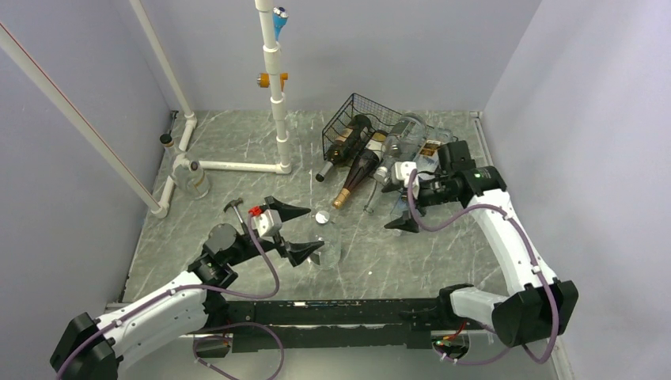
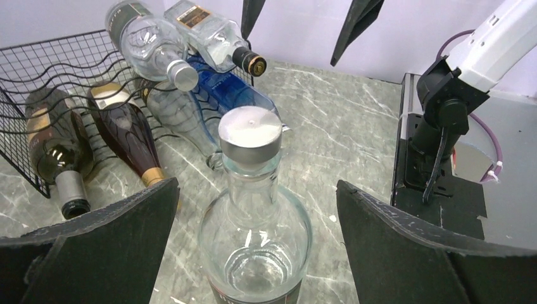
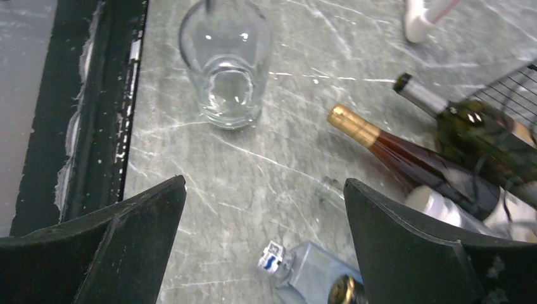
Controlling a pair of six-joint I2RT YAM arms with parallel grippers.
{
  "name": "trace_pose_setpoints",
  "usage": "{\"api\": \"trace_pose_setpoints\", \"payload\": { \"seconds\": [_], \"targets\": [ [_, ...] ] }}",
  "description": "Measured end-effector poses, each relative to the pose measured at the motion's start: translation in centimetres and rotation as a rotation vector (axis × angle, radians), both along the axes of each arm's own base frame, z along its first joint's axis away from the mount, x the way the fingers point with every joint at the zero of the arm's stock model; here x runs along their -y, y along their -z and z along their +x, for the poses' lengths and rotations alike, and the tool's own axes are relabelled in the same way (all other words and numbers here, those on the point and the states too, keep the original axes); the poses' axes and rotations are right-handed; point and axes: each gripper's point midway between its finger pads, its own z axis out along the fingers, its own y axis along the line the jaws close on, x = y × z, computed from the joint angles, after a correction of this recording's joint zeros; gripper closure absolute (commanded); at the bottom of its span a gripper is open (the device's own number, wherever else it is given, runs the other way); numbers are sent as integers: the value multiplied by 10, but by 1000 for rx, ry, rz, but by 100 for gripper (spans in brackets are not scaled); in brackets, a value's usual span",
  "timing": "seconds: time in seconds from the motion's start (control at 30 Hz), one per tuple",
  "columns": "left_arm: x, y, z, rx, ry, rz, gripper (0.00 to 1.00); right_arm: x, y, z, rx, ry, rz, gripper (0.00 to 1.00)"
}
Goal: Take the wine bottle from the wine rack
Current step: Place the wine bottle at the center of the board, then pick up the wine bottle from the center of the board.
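Wine bottle (image 1: 358, 170), the dark one with gold foil on its neck, lying on its side in the bottom row of the wine rack (image 1: 354, 107), foil end sticking out over the surface (image 1: 237, 158) toward the arms. Sitting just beside the right pincer (image 1: 389, 207) yet outside its gap, slanting off to the right of it in the right wrist view and touching neither finger.

Right pincer standing spread wide, gripping nothing, hovering well above the marbled stone. Lying right under it, a small clear bottle with a blue-and-white cap (image 3: 278, 263), and a dark-capped neck (image 3: 342, 291) showing beside that. Crowding the wine bottle's near flank, the pale silver neck of another bottle (image 3: 437, 202). Lying on its far side, also in the rack, a green bottle (image 3: 468, 120) with a grey foil neck.

Piling up on the rack, seen from the left wrist: two clear bottles (image 2: 149, 41) on top, and a blue bottle (image 2: 234, 98) under them.

Left pincer (image 2: 257, 182) likewise gaping fully, flanking an upright clear bottle (image 2: 253, 215) with a silver cap, gaps showing on both sides, fingers touching no glass. Standing apart from the rack, that bottle, out on open surface. Rising at the back left, a white pipe frame (image 1: 273, 79).
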Motion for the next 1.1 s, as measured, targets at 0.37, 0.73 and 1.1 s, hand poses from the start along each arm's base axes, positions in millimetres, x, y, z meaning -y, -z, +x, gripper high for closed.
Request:
{"api": "trace_pose_setpoints", "payload": {
  "seconds": [0.37,0.73,1.1],
  "targets": [
    [12,2,5,8,15,-13,1,42,-22,19,8,190,141,1],
    [29,2,6,28,27,-39,3,63,-24,24,-10,286,241,1],
    [27,-6,12,72,-23,-70,10,69,-22,26,-19,309,290,1]
  ]
}}
